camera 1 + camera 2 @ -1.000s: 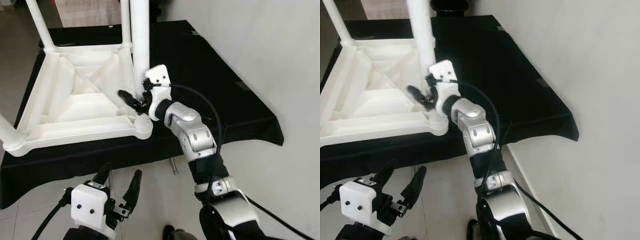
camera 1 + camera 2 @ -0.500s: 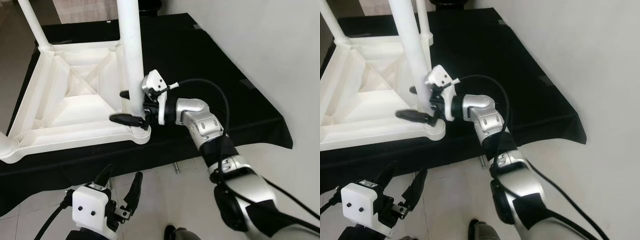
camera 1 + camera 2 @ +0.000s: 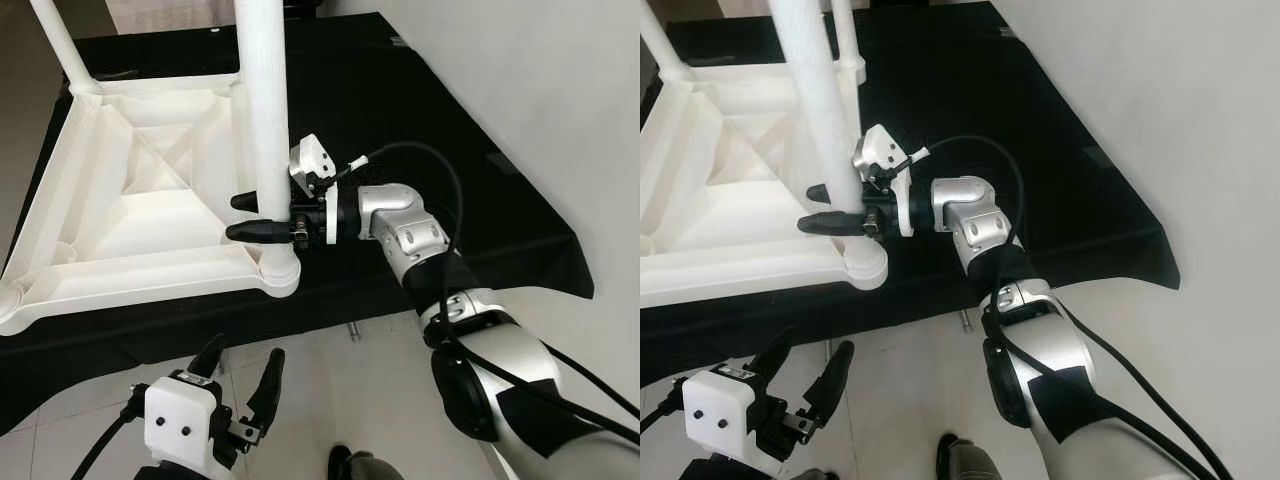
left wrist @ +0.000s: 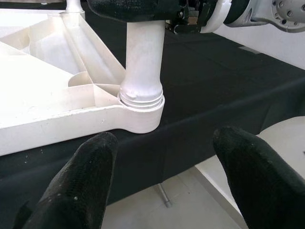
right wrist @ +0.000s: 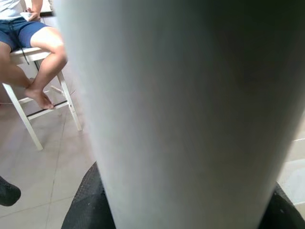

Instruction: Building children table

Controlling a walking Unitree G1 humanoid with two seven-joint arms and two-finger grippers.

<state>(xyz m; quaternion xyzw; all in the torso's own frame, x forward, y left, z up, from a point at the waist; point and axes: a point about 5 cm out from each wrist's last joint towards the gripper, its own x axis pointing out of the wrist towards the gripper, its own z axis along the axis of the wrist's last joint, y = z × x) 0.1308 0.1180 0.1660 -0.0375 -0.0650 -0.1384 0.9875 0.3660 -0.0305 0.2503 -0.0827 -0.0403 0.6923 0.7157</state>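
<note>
At the tabletop's [image 3: 130, 215] near corner, the right pincer [image 3: 262, 216], arm outstretched, clamps the white leg [image 3: 262, 110].

Looks like a home: pale tiled floor [image 3: 350, 390], plain white wall [image 3: 540, 70], a counter under a black cloth [image 3: 420, 110], and a barefoot person [image 5: 33, 43] sitting on a white chair [image 5: 28, 114].

White plastic table [image 3: 150, 210] lies on black cloth [image 3: 430, 120], black-fingered claws.
</note>
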